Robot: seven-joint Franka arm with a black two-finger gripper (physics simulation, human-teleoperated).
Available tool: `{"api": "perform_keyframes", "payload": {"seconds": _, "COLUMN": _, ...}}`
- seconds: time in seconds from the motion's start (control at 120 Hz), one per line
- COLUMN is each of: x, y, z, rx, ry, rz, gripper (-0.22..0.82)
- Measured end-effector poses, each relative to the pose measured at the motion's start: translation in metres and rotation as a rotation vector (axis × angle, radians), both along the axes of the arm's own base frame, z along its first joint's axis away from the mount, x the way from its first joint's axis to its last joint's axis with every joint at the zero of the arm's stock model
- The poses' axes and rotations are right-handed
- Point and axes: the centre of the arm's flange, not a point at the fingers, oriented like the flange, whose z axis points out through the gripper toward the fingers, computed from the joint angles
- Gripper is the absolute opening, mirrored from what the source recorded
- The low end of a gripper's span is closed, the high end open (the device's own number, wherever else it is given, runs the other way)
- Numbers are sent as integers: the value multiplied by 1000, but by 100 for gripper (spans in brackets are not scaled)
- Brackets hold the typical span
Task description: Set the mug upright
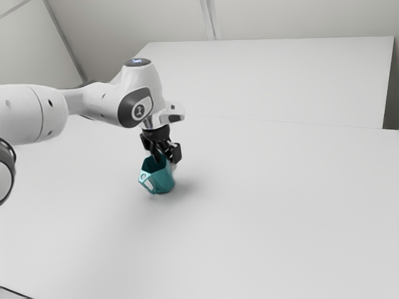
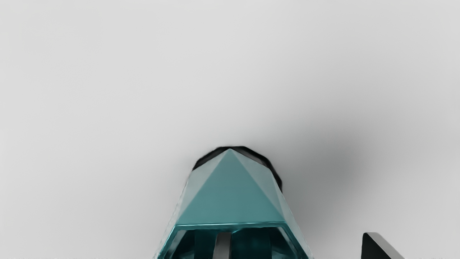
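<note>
The teal faceted mug point(image 1: 158, 180) is at the table, tilted, with its mouth toward the black gripper point(image 1: 166, 162) in the exterior view. In the wrist view the mug point(image 2: 231, 194) shows a faceted side, a dark edge at its far end and its open rim nearest the hand. The gripper point(image 2: 299, 246) stands open: one finger reaches inside the mouth, while the other is outside the mug with a gap between it and the wall. Whether the inner finger touches the wall, I cannot tell. The mug's handle cannot be made out.
A broad white table point(image 1: 268, 218) surrounds the mug, with a soft shadow beside it. Behind stands a pale panel point(image 1: 268, 81). The arm comes in from the exterior view's left, and a dark-edged corner lies at that view's lower left.
</note>
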Motion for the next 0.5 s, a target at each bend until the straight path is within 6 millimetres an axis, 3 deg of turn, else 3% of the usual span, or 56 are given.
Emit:
{"api": "perform_keyframes", "payload": {"seconds": 0.1, "x": -3, "y": -4, "z": 33, "rx": -12, "ry": -45, "rz": 3, "gripper": 45}}
{"api": "perform_keyframes", "payload": {"seconds": 0.258, "x": 13, "y": -2, "z": 99, "rx": -54, "ry": -97, "rz": 34, "gripper": 53}}
{"api": "perform_keyframes", "payload": {"seconds": 0.367, "x": 34, "y": -1, "z": 123, "rx": -76, "ry": -96, "rz": 46, "gripper": 56}}
{"api": "perform_keyframes", "payload": {"seconds": 0.5, "x": 40, "y": 2, "z": 145, "rx": -98, "ry": -82, "rz": 58, "gripper": 58}}
